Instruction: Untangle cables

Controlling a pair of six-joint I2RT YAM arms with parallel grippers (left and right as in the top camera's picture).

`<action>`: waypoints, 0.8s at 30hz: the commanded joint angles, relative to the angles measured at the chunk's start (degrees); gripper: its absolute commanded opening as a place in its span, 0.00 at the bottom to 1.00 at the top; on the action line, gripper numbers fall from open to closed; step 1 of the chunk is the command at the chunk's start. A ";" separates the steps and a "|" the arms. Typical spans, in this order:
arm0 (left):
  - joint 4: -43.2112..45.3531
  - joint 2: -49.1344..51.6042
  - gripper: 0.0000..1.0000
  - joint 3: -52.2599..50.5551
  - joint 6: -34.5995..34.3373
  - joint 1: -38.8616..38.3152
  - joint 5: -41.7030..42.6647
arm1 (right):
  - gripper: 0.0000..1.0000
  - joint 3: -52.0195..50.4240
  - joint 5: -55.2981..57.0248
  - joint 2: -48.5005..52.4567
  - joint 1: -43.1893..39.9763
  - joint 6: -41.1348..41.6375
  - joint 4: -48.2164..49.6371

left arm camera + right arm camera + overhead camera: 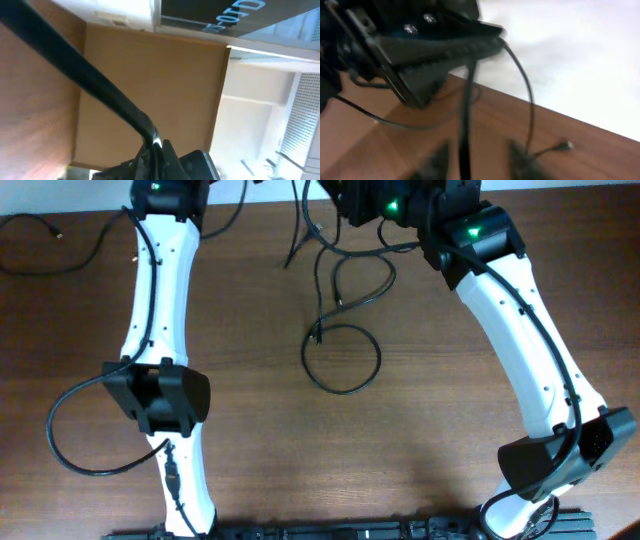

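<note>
Left fingers (pixel 151 150) looked pinched on one of the cables (pixel 100 92), right fingers (pixel 520 160) spread around another — I feared a hard pull leaving the tabletop (pixel 450 430) loop (pixel 380 358) as it was.

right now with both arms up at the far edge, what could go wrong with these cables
1. One loose cable lies looped on the table, and the strands by the far edge hang from the grippers; pulling may leave the loop as it is instead of freeing it.
2. The right tool looks open around a strand, in a blurred view, so the strand may slip out.
</note>
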 commanded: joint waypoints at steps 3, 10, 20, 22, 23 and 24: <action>-7.65 -0.42 0.00 0.59 29.83 4.72 -7.76 | 0.53 0.20 4.52 0.15 -2.91 0.22 -6.03; -39.23 -0.42 0.00 0.59 91.45 6.40 -34.14 | 0.53 0.20 4.61 0.15 -3.34 0.17 -9.29; -65.20 -6.32 0.00 0.59 77.83 27.15 -68.59 | 0.53 0.20 9.25 0.15 -3.34 0.17 -10.32; -69.55 -6.29 0.00 0.59 66.82 30.88 -73.75 | 0.53 0.20 9.25 0.15 -3.34 0.17 -10.29; -71.32 -6.29 0.00 0.59 63.41 33.24 -74.05 | 0.53 0.20 9.27 0.15 -3.34 0.17 -10.25; -71.82 -6.29 0.00 0.59 62.23 35.80 -74.05 | 0.53 0.20 9.25 0.15 -3.34 0.17 -10.08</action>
